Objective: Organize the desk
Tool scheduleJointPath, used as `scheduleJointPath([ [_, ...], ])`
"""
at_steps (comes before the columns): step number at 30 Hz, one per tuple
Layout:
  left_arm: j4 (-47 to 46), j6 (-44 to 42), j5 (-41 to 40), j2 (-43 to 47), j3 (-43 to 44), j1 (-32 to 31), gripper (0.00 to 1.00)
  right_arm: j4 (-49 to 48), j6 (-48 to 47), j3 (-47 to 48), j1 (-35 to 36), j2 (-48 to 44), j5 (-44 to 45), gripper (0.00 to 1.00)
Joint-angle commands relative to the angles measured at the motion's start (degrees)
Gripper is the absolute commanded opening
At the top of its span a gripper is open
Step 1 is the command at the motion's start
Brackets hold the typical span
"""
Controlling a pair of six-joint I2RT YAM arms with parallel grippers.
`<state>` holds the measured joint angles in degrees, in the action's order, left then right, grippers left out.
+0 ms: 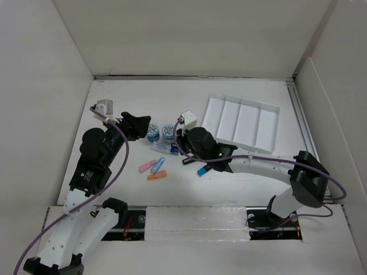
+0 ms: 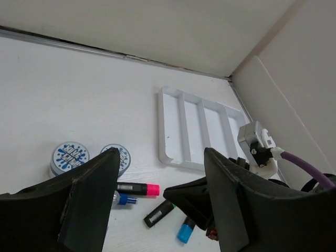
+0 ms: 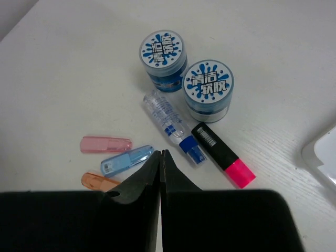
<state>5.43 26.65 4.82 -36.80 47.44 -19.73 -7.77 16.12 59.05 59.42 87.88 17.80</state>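
The desk (image 1: 137, 97) is a white tabletop. Two round blue-and-white tubs (image 1: 153, 132) (image 3: 209, 86) stand side by side mid-desk. Near them lie a clear tube with a blue cap (image 3: 170, 123), a black pink-capped highlighter (image 3: 223, 155), a green-tipped marker (image 2: 159, 213) and a blue-capped marker (image 1: 203, 170). Pink (image 3: 106, 144), blue (image 3: 127, 160) and orange (image 3: 97, 181) capsules lie to their left. My left gripper (image 1: 144, 127) is open and empty, raised just left of the tubs. My right gripper (image 3: 160, 155) is shut and empty, held well above the desk, its tips over the clear tube's blue cap.
A white four-compartment tray (image 1: 241, 123) lies at the back right, its compartments bare; it also shows in the left wrist view (image 2: 199, 128). Tall off-white panels wall the desk on three sides. The right arm (image 1: 264, 166) stretches across the front right.
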Motion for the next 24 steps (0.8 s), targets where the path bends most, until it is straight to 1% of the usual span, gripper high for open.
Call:
scheduleJointPath([
  [1, -0.07, -4.15, 0.54, -2.40, 3.10, -1.45, 0.61, -1.28, 0.32, 3.88, -0.71, 1.07, -0.31, 0.00],
  [2, -0.94, -4.42, 0.02, -2.58, 1.44, -1.46, 0.60, -0.41, -0.03, 5.10, -1.23, 3.33, -0.23, 0.01],
  [3, -0.95, -4.42, 0.01, -2.58, 1.43, -1.46, 0.59, -0.40, -0.04, 5.72, -1.23, 3.35, -0.22, 0.01],
  [4, -1.21, -4.51, -0.25, -2.49, 1.17, -1.46, 0.58, -0.06, -0.04, 6.16, -1.23, 3.70, 0.21, 0.09],
  [5, -1.30, -4.68, -1.29, -1.88, 0.90, -1.46, 0.57, -0.05, 0.31, 6.52, -1.23, 4.66, 0.39, 0.36],
  [6, -1.21, -5.03, -2.00, -1.44, 0.81, -1.46, 0.54, -0.31, 0.32, 6.78, -1.76, 5.02, 0.22, 0.49],
  [7, -1.56, -5.21, -2.44, -0.91, 0.55, -1.46, 0.41, -0.66, 0.49, 7.13, -2.37, 5.63, -0.39, 0.62],
  [8, -1.48, -5.38, -3.23, 0.31, 0.20, -1.46, 0.31, -0.49, 0.32, 8.09, -2.38, 6.94, -1.53, 0.84],
  [9, -1.48, -5.38, -3.41, 0.84, 0.11, -1.46, 0.23, -0.32, 0.14, 8.80, -3.07, 7.74, -2.06, 0.90],
  [10, -1.91, -5.39, -3.67, 1.46, -0.24, -1.46, 0.15, 1.25, 0.05, 10.72, -3.86, 8.53, -2.42, 0.94],
  [11, -2.00, -5.47, -4.20, 2.51, -0.68, -1.46, 0.12, 2.14, 0.14, 11.61, -3.87, 9.32, -2.51, 0.98],
  [12, -2.00, -5.47, -4.29, 2.78, -0.86, -1.46, 0.11, 2.67, 0.14, 12.57, -4.57, 10.98, -2.77, 0.99],
  [14, -1.30, -5.47, -4.29, 3.13, -0.95, -1.46, 0.12, 4.34, 0.05, 15.29, -5.28, 12.84, -3.83, 1.00],
  [15, -1.21, -5.47, -4.29, 3.22, -0.95, -1.46, 0.14, 4.95, 0.05, 16.00, -5.89, 14.67, -4.44, 1.00],
  [16, -1.39, -5.47, -4.29, 3.13, -0.86, -1.46, 0.21, 6.52, -0.03, 16.97, -5.89, 15.65, -4.53, 1.00],
  [18, -1.65, -5.39, -4.29, 2.87, -0.86, -1.46, 0.31, 7.24, -0.04, 19.00, -5.89, 16.97, -4.44, 1.00],
  [19, -1.39, -5.21, -5.95, 2.61, -0.77, -1.46, 0.38, 7.42, -0.21, 19.44, -6.41, 18.20, -4.88, 1.00],
  [21, -1.04, -5.21, -5.52, 2.43, -0.51, -1.46, 0.42, 7.59, -0.39, 20.92, -6.42, 19.43, -5.15, 1.00],
  [22, -1.30, -5.30, -5.35, 2.52, -0.59, -1.46, 0.45, 10.03, -0.39, 21.46, -6.42, 20.66, -3.75, 1.00],
  [24, -1.65, -5.30, -6.05, 2.87, -0.77, -1.46, 0.46, 11.02, -0.21, 22.51, -6.42, 21.72, -1.64, 1.00],
])
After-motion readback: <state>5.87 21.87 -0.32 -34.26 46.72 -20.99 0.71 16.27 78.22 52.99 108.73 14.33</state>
